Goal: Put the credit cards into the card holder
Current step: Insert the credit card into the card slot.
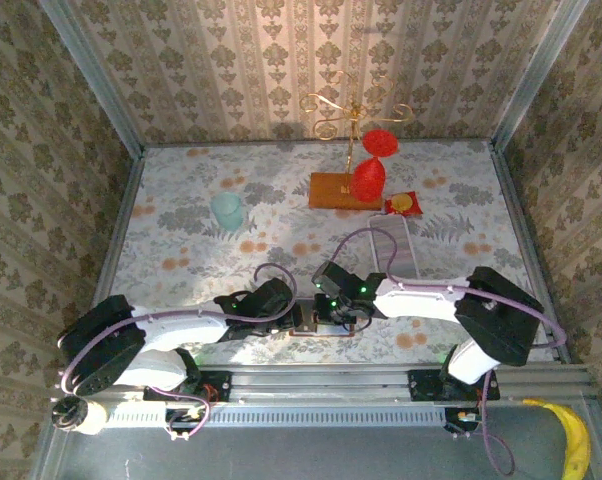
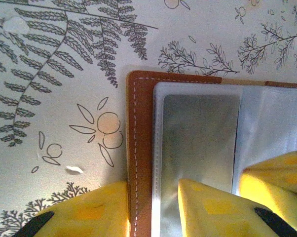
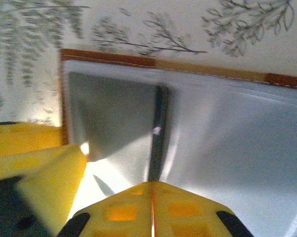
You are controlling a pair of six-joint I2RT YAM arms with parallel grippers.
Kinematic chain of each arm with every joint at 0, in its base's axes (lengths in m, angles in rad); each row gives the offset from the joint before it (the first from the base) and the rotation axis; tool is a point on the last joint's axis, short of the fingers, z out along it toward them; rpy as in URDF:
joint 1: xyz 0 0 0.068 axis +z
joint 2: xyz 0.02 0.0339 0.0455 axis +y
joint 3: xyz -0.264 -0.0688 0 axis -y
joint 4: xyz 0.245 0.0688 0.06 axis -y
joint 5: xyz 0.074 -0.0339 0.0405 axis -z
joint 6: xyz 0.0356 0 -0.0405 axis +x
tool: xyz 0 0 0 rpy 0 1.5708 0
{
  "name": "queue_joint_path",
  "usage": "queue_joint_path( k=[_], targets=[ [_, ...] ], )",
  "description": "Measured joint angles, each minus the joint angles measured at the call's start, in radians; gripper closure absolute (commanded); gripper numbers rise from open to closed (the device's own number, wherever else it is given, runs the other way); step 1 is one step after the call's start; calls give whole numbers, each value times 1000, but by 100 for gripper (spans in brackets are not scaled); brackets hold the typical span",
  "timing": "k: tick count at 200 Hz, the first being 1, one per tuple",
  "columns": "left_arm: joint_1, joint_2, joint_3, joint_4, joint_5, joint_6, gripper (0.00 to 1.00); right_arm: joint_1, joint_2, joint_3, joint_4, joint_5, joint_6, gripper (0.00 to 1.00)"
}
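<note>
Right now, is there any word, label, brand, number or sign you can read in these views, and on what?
None readable.
The red-and-yellow packet may carry print, but it is too small to tell.
The card holder shows stitching and no lettering.

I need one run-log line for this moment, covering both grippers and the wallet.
wallet: open flat on table | left gripper: open, astride its leather edge | right gripper: shut, nothing seen between jaws

I can read no words or numbers: none on the card holder (image 2: 141, 148), and the packet's (image 1: 405, 203) print is too small.
</note>
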Motion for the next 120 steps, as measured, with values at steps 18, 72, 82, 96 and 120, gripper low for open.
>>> queue_joint_path(
  k=[18, 72, 82, 96, 120],
  targets=[
    [-4, 0, 0, -3, -4, 0, 69, 4, -72, -3, -35, 31, 3, 75],
    [-6, 2, 3, -5, -3, 0, 70, 4, -215, -109, -114, 116, 40, 63],
    [-10, 5, 6, -8, -3, 0, 71, 4, -217, -125, -122, 123, 47, 63],
    [-14, 13, 14, -12, 0, 1, 71, 4, -217, -137, -127, 124, 55, 62],
    [-21, 18, 21, -16, 8, 1, 72, 4, -205, -140, -121, 123, 59, 62]
  ],
)
